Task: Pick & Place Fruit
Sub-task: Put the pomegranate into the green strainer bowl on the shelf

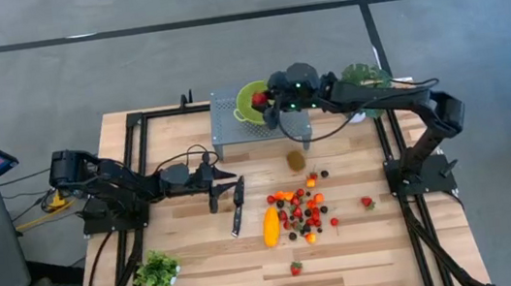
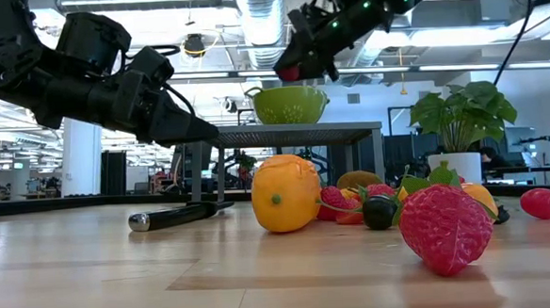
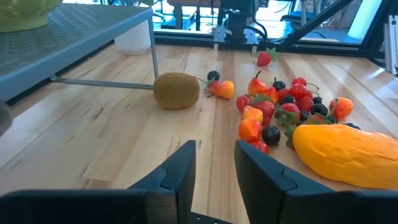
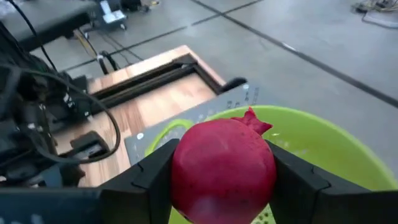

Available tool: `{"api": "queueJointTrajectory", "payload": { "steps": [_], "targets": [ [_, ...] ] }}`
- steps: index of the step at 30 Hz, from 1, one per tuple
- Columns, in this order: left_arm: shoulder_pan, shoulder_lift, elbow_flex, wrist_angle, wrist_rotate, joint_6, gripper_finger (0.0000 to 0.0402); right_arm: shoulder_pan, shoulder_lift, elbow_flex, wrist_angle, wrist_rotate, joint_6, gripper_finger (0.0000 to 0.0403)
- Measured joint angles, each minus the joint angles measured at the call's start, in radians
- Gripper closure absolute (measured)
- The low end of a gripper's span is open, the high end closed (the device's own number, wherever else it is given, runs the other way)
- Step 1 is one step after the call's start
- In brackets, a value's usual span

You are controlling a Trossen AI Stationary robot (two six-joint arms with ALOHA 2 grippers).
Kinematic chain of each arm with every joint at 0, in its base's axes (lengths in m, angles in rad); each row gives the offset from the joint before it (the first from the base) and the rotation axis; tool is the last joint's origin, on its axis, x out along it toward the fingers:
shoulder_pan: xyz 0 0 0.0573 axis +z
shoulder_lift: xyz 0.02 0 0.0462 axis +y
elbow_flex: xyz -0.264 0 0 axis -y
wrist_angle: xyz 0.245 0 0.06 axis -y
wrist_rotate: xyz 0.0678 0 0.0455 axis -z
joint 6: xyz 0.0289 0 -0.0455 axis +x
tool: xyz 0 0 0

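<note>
The fruit pile (image 1: pixel 303 210) lies on the wooden table with a long yellow-orange fruit (image 1: pixel 271 226) beside it and a brown kiwi (image 1: pixel 297 160) farther back. A green bowl (image 1: pixel 251 103) stands on a grey perforated stand (image 1: pixel 229 127). My right gripper (image 1: pixel 265 100) hovers over the bowl, shut on a red pomegranate (image 4: pixel 224 168). My left gripper (image 1: pixel 225 190) is mostly closed and low over the table, left of the pile, with nothing between its fingers (image 3: pixel 180 171). My right gripper pinches the red pomegranate between its two fingers (image 4: pixel 152 171), one on each flank of the round body (image 4: pixel 186 168). The crown (image 4: pixel 254 118) points away from the wrist. The fruit is lifted clear, above the green bowl's opening (image 4: pixel 311 146).
A black-handled knife (image 1: pixel 237 207) lies on the table just in front of my left gripper. Green leafy plants stand at the near left (image 1: pixel 157 269) and far right (image 1: pixel 365 76). Single strawberries lie apart from the pile (image 1: pixel 367 202) (image 1: pixel 295 268). Black frame rails border both sides.
</note>
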Motion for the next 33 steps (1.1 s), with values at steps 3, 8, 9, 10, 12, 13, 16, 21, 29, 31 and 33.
{"api": "queueJointTrajectory", "payload": {
  "steps": [3,8,9,10,12,13,16,21,29,31,33],
  "targets": [
    [0.000,0.000,0.000,0.000,0.000,0.000,0.0296,-0.011,0.024,0.000,-0.010,-0.001,0.000,0.0196],
    [0.000,0.000,-0.001,0.000,0.001,0.000,0.0296,-0.027,0.028,0.000,-0.021,0.001,-0.023,0.0186],
    [0.000,0.000,-0.001,0.000,0.001,0.000,0.0296,-0.026,0.024,0.000,-0.023,0.001,-0.023,0.0185],
    [0.000,0.000,-0.001,0.000,0.001,0.000,0.0296,-0.026,0.021,0.000,-0.024,0.001,-0.023,0.0185],
    [0.000,0.000,-0.001,0.000,0.001,0.000,0.0296,-0.026,0.018,0.000,-0.021,0.000,-0.026,0.0186],
    [0.000,0.000,-0.001,0.000,0.001,0.000,0.0296,-0.026,0.018,0.000,-0.025,0.000,-0.026,0.0187],
    [0.000,0.000,-0.001,0.000,0.001,0.000,0.0296,-0.028,0.020,0.000,-0.042,0.000,-0.026,0.0187],
    [0.000,0.000,-0.001,-0.001,0.001,0.000,0.0296,-0.031,0.023,0.000,-0.063,0.001,-0.027,0.0184],
    [0.000,0.000,-0.001,0.000,0.002,0.000,0.0296,-0.030,0.023,0.000,-0.071,0.001,-0.041,0.0173],
    [0.000,0.000,-0.001,0.000,0.002,0.000,0.0296,-0.030,0.023,0.000,-0.073,0.006,-0.045,0.0163],
    [0.000,0.000,-0.001,-0.001,0.003,0.000,0.0296,-0.030,0.023,0.000,-0.072,0.008,-0.045,0.0153]
  ]
}}
